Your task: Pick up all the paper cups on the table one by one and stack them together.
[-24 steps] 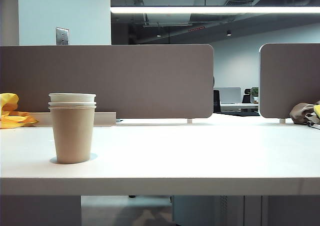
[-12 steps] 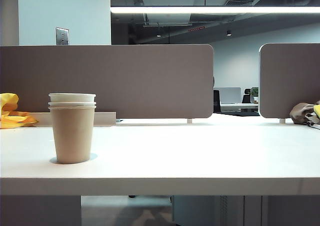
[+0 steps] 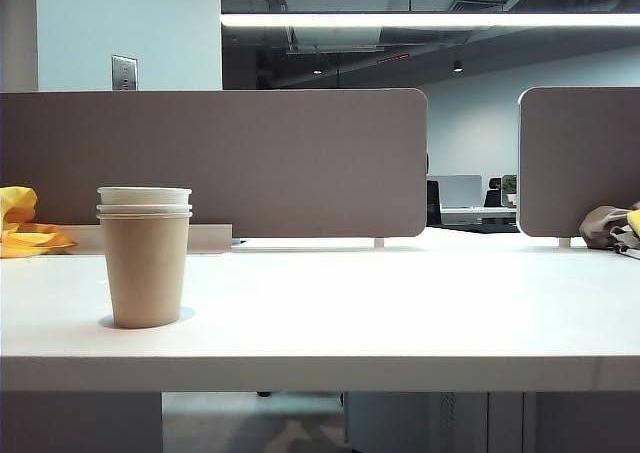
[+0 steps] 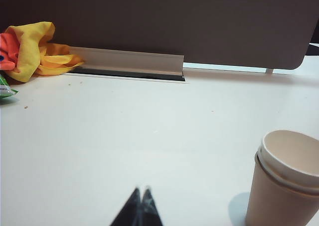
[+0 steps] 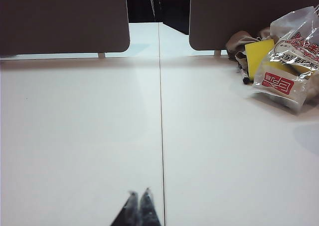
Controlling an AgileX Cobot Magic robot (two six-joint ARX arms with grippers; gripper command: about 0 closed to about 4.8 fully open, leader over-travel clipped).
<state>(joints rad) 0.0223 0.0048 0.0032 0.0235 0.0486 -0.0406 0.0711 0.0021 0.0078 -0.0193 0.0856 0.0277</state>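
The paper cups (image 3: pixel 145 258) stand nested in one stack on the left of the white table (image 3: pixel 400 313): a tan-brown cup outside, white rims showing above its lip. The left wrist view shows the same stack of paper cups (image 4: pixel 286 183) upright, off to one side of my left gripper (image 4: pixel 141 190) and apart from it. That gripper is shut with nothing between its dark fingertips. My right gripper (image 5: pixel 139 192) is shut too and empty, over bare table beside a seam line. Neither gripper shows in the exterior view.
Grey partition panels (image 3: pixel 215 163) line the back of the table. A yellow and orange cloth (image 4: pixel 35 51) lies at the back left. Snack bags (image 5: pixel 286 66) and a yellow pad lie at the back right.
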